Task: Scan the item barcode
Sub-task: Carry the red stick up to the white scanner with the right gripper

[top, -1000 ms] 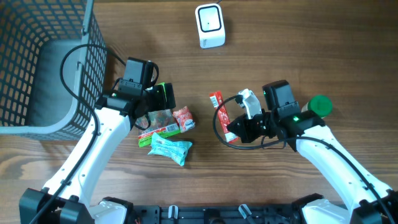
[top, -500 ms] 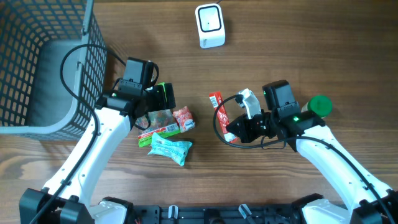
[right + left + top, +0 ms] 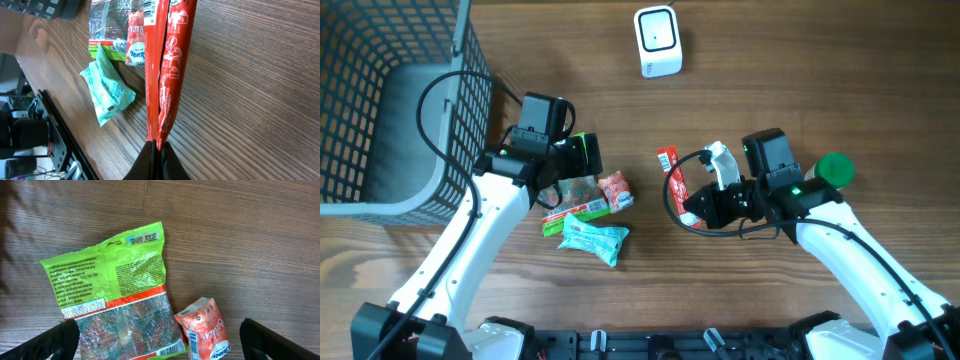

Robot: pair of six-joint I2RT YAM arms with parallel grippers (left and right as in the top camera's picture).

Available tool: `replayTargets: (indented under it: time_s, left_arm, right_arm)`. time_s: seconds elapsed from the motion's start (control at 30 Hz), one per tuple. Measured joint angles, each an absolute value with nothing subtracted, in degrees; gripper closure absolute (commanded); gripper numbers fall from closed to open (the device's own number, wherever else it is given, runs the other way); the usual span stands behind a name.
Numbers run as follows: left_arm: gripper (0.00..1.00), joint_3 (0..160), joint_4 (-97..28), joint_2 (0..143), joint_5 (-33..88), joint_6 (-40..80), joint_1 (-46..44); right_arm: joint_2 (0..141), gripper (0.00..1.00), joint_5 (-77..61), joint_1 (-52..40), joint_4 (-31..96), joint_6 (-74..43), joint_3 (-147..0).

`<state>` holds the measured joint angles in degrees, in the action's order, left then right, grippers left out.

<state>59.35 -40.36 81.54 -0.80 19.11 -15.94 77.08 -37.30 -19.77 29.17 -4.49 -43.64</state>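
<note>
A long red snack packet (image 3: 672, 176) (image 3: 167, 65) hangs from my right gripper (image 3: 699, 213) (image 3: 159, 150), which is shut on its lower end and holds it edge-on just above the wood. The white barcode scanner (image 3: 657, 40) stands at the far middle of the table, well apart from the packet. My left gripper (image 3: 576, 183) (image 3: 160, 341) hovers open over a green snack bag (image 3: 115, 290) (image 3: 582, 206) and a small orange-red packet (image 3: 205, 330) (image 3: 616, 190). Its fingertips (image 3: 60, 337) straddle both and touch neither.
A teal packet (image 3: 593, 239) (image 3: 107, 90) lies just in front of the green bag. A dark wire basket (image 3: 380, 100) fills the far left corner. A green round object (image 3: 836, 168) sits by the right arm.
</note>
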Motion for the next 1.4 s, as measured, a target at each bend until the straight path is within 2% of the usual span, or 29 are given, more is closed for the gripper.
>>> replayTargets:
  time_s: [0.1,0.27,0.4,0.5,0.53,0.57,0.6,0.77,1.13,1.27,1.4]
  left_arm:
    - [0.00,59.35,-40.34,81.54,-0.80,19.11,-15.94]
    - [0.00,59.35,-40.36,81.54,-0.82,19.14,-15.94]
    - [0.00,59.35,-40.49,81.54,-0.80,19.11,-15.94]
    - [0.00,59.35,-40.38,81.54,-0.80,19.11,-15.94]
    - [0.00,59.35,-40.34,81.54,-0.78,19.11,-15.94]
    - [0.00,59.33,-40.49,81.54,-0.80,19.11,-15.94]
    - [0.00,59.33,-40.36,81.54,-0.80,19.11,-15.94]
    - [0.00,59.33,-40.36,81.54,-0.80,19.11,-15.94]
    - [0.00,59.33,-40.32,81.54,-0.80,19.11,-15.94]
    - [0.00,59.33,-40.34,81.54,-0.80,19.11,-15.94]
    - [0.00,59.33,-40.34,81.54,-0.80,19.11,-15.94]
  right_arm:
    - [77.08,0.96,-37.06,-18.52,34.63,-4.49,-47.55]
    - [77.12,0.96,-29.80,-17.39,51.07,-2.15,-66.32]
    - [82.67,0.96,-24.21,-17.41,65.71,1.63,-89.93]
    - [94.15,0.96,-19.66,-17.39,76.31,4.10,-113.14]
    - [94.65,0.96,-19.29,-17.41,76.27,4.21,-113.97]
    - [100.22,0.96,-16.38,-17.41,79.85,4.71,-123.13]
    - [103.37,0.96,-14.81,-17.41,79.37,5.76,-127.00]
    - [112.60,0.96,-4.71,-20.21,74.46,10.22,-128.09]
    - [132.33,0.96,30.81,-28.27,54.68,13.06,-128.01]
    - [138.04,0.96,39.68,-30.20,45.06,18.13,-127.96]
    - [141.71,0.96,44.93,-31.66,40.53,22.96,-127.96]
